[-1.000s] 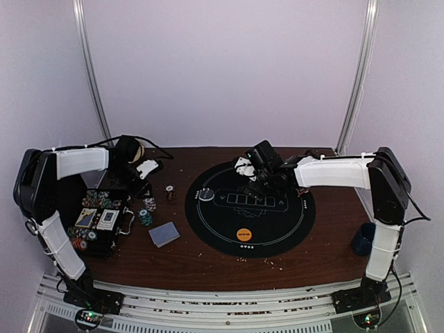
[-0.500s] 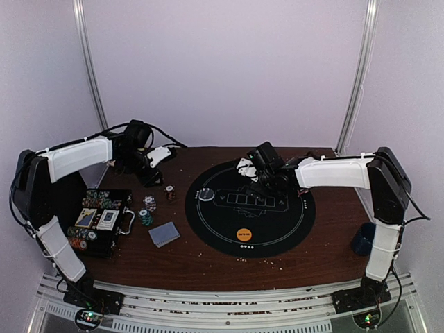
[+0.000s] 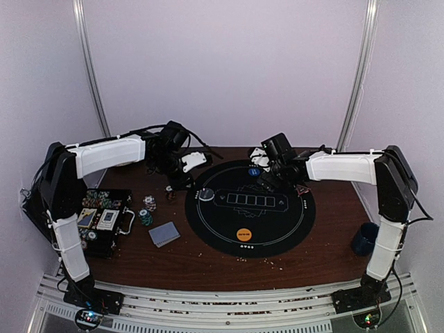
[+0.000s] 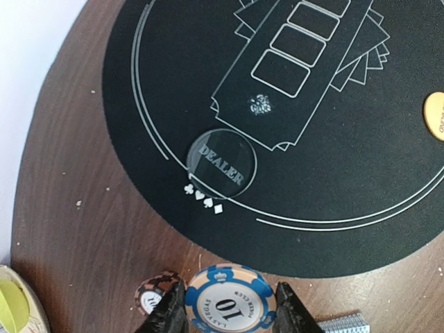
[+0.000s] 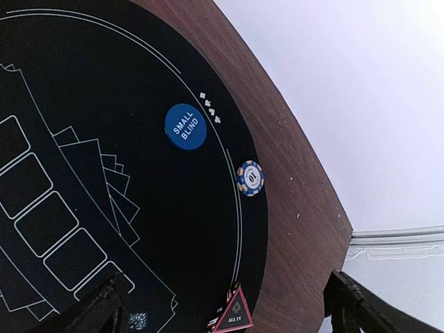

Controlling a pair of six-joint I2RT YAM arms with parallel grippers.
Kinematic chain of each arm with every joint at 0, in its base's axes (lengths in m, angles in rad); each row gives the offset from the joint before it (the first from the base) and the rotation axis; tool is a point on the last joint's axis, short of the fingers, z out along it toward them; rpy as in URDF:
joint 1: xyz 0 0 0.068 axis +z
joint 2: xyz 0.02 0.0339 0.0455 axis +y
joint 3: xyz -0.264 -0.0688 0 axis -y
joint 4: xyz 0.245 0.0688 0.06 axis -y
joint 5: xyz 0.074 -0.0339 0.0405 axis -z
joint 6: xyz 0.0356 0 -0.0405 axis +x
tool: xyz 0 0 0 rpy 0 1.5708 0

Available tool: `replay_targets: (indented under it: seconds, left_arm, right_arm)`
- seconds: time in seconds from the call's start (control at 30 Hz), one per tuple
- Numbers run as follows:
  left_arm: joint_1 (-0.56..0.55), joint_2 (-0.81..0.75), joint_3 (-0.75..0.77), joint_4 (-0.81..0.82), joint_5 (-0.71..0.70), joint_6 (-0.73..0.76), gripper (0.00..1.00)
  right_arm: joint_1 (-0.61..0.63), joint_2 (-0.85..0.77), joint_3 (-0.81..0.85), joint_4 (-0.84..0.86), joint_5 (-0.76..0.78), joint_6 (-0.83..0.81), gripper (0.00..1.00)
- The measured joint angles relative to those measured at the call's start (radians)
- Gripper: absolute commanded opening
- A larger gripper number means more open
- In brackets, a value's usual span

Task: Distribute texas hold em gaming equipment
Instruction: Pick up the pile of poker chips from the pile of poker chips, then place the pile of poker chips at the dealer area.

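Overhead: brown wooden table (image 3: 208, 267), round black mat (image 3: 291, 222), pale lilac walls (image 3: 229, 69). One blue-and-cream chip (image 4: 223, 305) pinched in left gripper (image 4: 227, 300), just off mat edge near dealer disc (image 4: 222, 164); swung in from table's far-left corner a second ago. Jaws of right gripper (image 5: 232, 305) spread wide, nudged toward mat's far rim.

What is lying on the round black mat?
A dealer disc, an orange disc, a blue small-blind disc, a blue-and-white chip near the mat rim, and a triangular all-in marker. The right arm hides part of the far edge from above.
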Motion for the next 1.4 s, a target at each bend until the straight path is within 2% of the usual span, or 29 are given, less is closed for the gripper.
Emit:
replay_targets:
  seconds: [0.77,1.4]
  left_arm:
    - [-0.007,0.146,-0.021,0.023,0.080,0.002,0.37]
    - [-0.084,0.188,-0.058,0.055,0.114,-0.002,0.38]
  right_arm:
    - [-0.002,-0.002,-0.011,0.006,-0.001,-0.003,1.00]
    - [-0.002,-0.002,-0.011,0.012,-0.001,-0.011,1.00]
